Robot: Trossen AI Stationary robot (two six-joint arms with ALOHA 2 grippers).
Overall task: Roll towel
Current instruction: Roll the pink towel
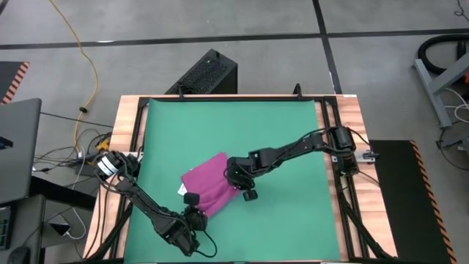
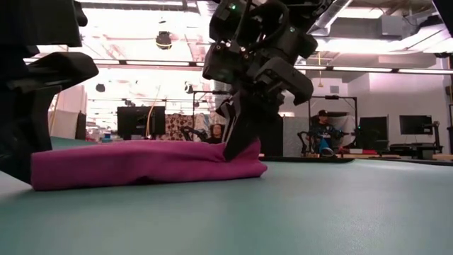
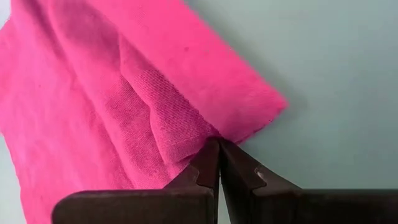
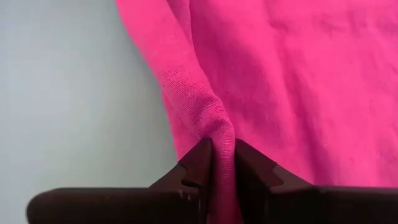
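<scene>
Towel [image 1: 209, 183] edges pinched, both pincers

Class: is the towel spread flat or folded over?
Folded: the towel lies doubled, with a rounded fold at one end.

My two arms are dark, near-black, built of slim jointed links with blocky housings at the joints. My left arm [image 1: 146, 209] carries a white band with dark markings near its base, and thin black cables loop beside its wrist. My right arm [image 1: 293, 150] has a boxy dark base on the desk's edge. My left fingers [image 3: 239, 171] are dark brown, flat and wedge-shaped with stepped notches. My right fingers [image 4: 198, 163] match them.
</scene>
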